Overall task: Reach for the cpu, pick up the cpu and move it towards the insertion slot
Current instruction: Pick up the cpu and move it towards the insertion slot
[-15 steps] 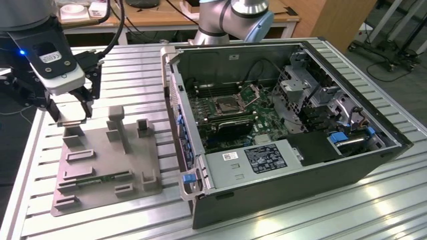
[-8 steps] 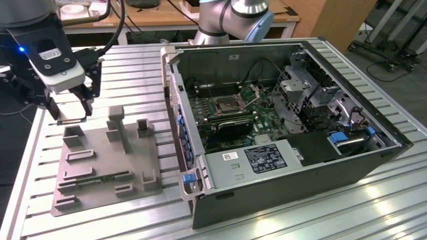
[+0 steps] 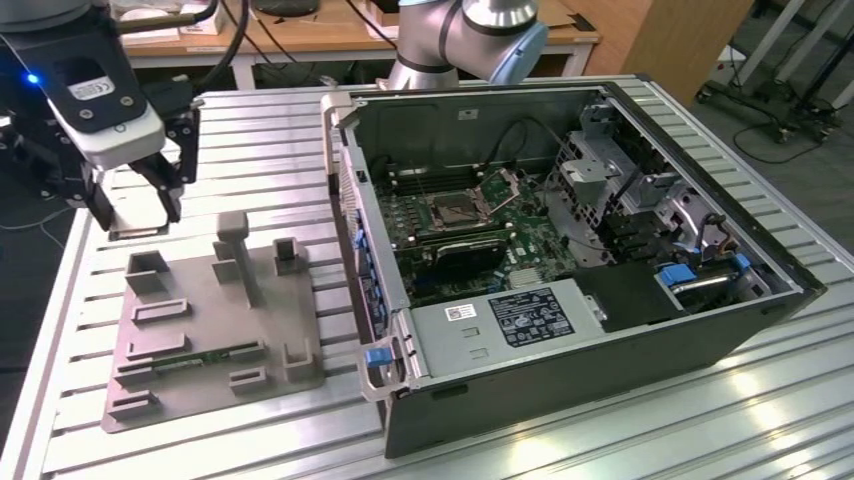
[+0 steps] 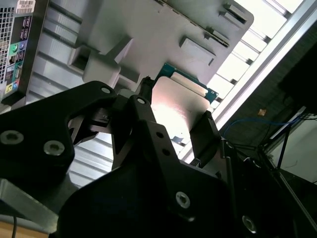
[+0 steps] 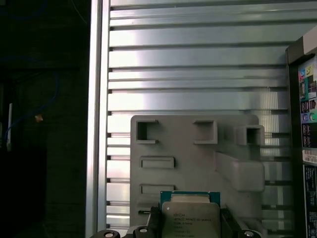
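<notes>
The cpu [image 5: 190,218], a pale silver square with a green rim, sits between my two black fingers and overlaps the tray features behind it, so it looks lifted well above the grey fixture tray [image 5: 198,148]. In the second wrist view the cpu [image 4: 178,106] has a finger against each side. My gripper [image 3: 134,210] hangs over the far end of the tray [image 3: 200,320] at the exterior view's left, shut on the cpu. The insertion slot [image 3: 461,208], with its metal plate hinged up, lies on the green board inside the open computer case [image 3: 574,330], near the exterior view's middle.
A green memory stick [image 3: 200,357] lies near the tray's front. Upright grey posts [image 3: 234,235] rise from the tray between my gripper and the case wall [image 3: 350,200]. The ribbed metal table [image 3: 747,410] ends close to the tray at the exterior view's left.
</notes>
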Available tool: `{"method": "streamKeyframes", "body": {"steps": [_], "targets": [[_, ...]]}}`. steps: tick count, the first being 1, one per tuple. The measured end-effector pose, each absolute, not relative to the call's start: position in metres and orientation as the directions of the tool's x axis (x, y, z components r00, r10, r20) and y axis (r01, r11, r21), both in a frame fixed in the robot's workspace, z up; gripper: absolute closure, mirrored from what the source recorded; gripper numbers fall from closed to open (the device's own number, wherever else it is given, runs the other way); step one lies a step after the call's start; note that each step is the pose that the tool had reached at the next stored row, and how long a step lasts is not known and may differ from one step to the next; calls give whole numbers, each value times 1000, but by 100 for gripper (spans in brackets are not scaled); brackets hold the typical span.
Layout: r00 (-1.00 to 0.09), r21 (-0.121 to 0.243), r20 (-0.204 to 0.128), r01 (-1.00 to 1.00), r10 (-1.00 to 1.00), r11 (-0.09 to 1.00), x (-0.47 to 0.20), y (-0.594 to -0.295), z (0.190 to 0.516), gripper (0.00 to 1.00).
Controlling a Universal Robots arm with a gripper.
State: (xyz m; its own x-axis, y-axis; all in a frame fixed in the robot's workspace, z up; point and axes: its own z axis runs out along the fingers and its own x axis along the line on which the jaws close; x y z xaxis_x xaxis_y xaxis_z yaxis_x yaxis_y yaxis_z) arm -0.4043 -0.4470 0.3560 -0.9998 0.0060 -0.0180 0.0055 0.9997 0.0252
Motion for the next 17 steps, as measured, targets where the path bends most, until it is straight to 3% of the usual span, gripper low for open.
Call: {"method": "streamKeyframes", "body": {"steps": [7, 9, 17], "targets": [[-1000, 25, -15, 6, 6, 1000, -403, -447, 362, 46], [-1000, 25, 6, 6, 6, 1000, -403, -447, 363, 46], [-1000, 25, 6, 6, 6, 1000, -403, -447, 365, 46]]}}
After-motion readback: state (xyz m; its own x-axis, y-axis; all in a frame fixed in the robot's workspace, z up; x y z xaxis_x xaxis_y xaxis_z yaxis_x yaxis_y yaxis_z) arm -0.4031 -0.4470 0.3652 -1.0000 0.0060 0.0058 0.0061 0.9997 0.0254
